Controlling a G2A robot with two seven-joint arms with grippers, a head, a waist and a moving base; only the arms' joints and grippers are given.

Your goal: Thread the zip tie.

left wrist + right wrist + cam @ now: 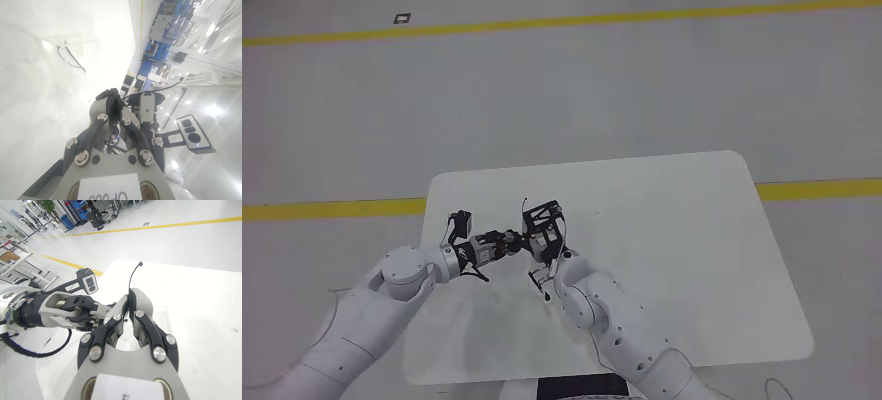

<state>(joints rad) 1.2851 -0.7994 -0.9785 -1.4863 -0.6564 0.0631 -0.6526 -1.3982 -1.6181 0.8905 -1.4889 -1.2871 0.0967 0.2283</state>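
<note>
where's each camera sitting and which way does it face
Top: above the arms, facing down at the table; both arms show, meeting mid-table.
Left wrist: on the left arm, looking along the left gripper toward the right gripper.
Right wrist: on the right arm, looking along the right gripper, shut on the zip tie.
Shared: both wrist views show both grippers.
</note>
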